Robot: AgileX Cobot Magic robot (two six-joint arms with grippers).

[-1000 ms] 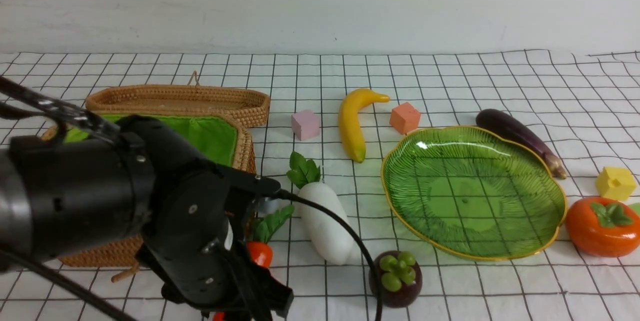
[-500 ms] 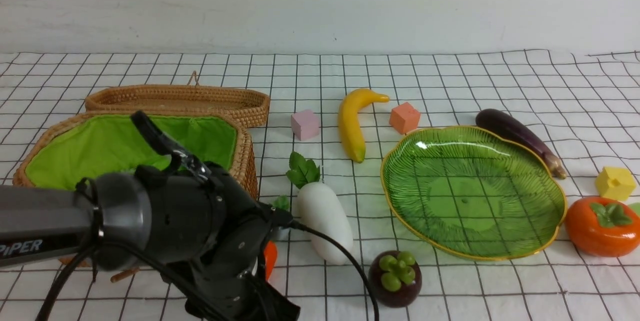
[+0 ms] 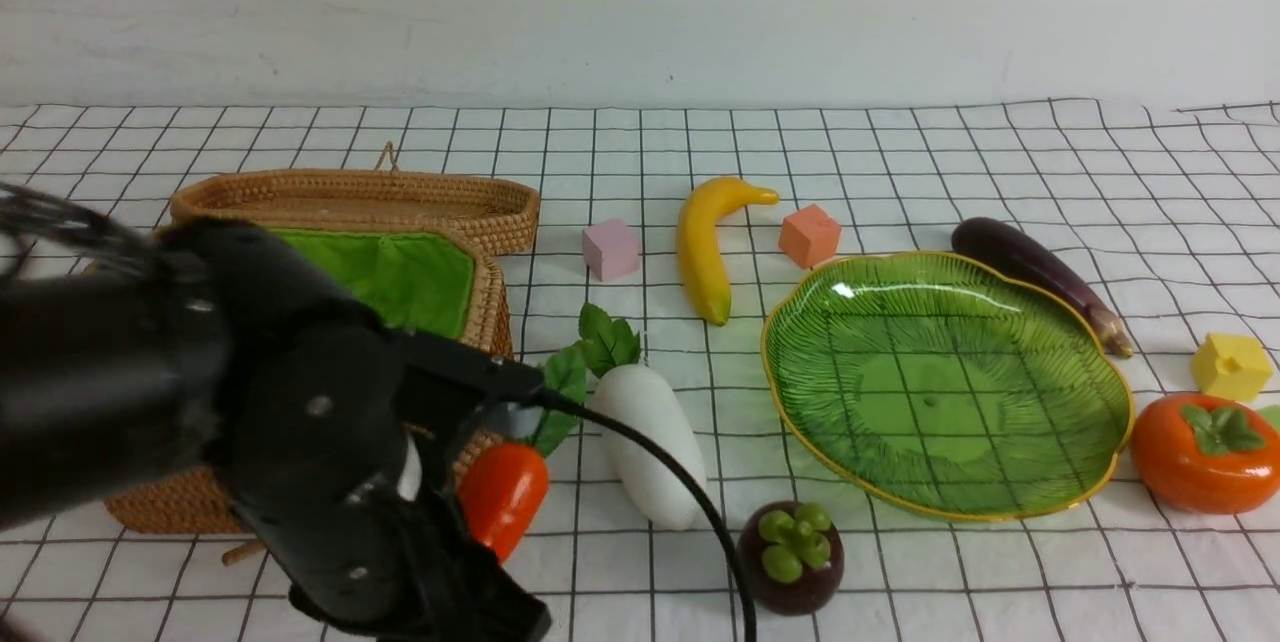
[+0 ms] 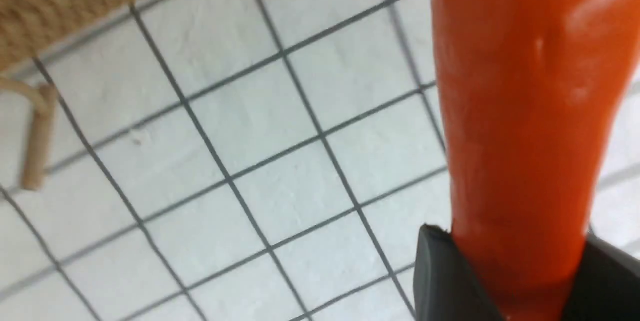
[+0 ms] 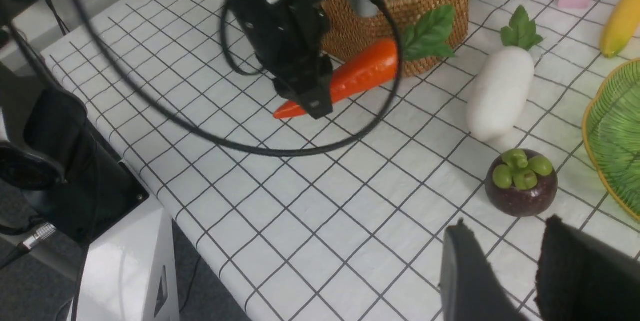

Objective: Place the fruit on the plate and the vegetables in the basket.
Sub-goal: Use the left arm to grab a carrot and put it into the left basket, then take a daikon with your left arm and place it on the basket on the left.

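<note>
Vegetables [image 3: 650, 457] [image 3: 1030, 267] number three, carrot [image 3: 503, 497] included; fruits [image 3: 703, 247] [image 3: 792, 562] [image 3: 1195, 467] three, cubes [image 3: 611, 249] [image 3: 809, 235] [image 3: 1231, 365] three.

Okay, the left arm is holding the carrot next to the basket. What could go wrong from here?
1. The left tool clamps the carrot near its thin tip, so the thick leafy end sticks far out. It may swing or slip.
2. That leafy end is close beside the basket wall and could catch on the rim going up.
3. The arm's cable hangs in a low loop near the carrot and the radish and might snag either.
</note>
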